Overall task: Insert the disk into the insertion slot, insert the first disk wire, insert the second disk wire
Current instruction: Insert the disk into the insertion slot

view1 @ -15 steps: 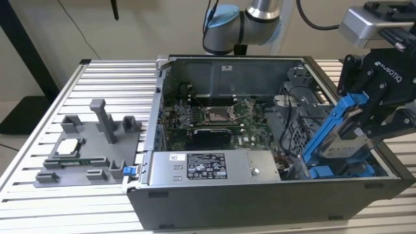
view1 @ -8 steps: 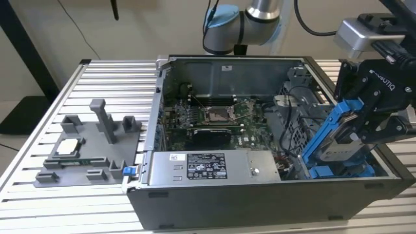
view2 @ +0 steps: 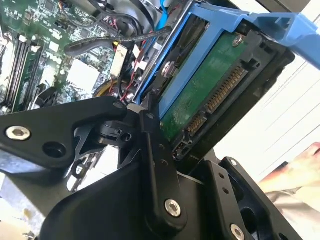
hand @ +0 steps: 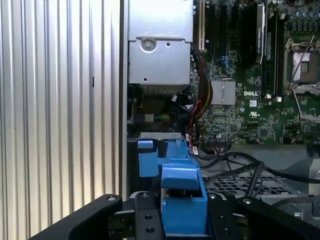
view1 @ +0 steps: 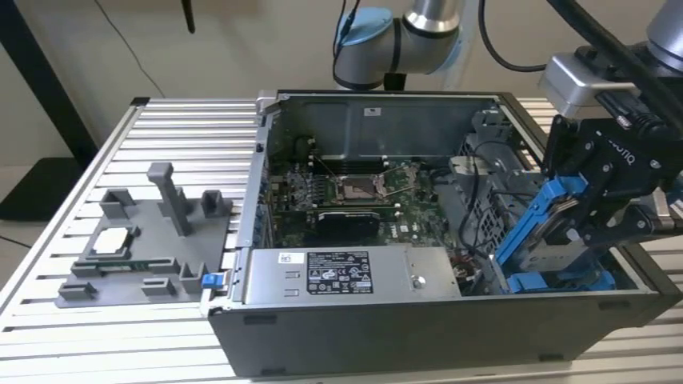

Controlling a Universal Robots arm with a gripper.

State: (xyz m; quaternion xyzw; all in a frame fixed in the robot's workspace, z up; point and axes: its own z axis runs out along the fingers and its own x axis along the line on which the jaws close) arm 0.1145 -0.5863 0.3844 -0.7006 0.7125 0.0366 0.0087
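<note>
My gripper is shut on the disk, a silver drive in a bright blue carrier. It holds the disk tilted on edge over the open computer case, at the exterior view's right. The second wrist view shows the disk's green circuit board and connector between my black fingers. In the first wrist view the blue carrier sits between the fingers. The insertion slot, in the drive cage with blue fittings, lies just under the disk's lower end. Black cables run across the perforated cage, and I cannot tell which are the disk wires.
The motherboard fills the case floor. A grey power supply box with a sticker lies along the near wall. A grey fixture plate with small parts rests on the slatted aluminium table at the exterior view's left.
</note>
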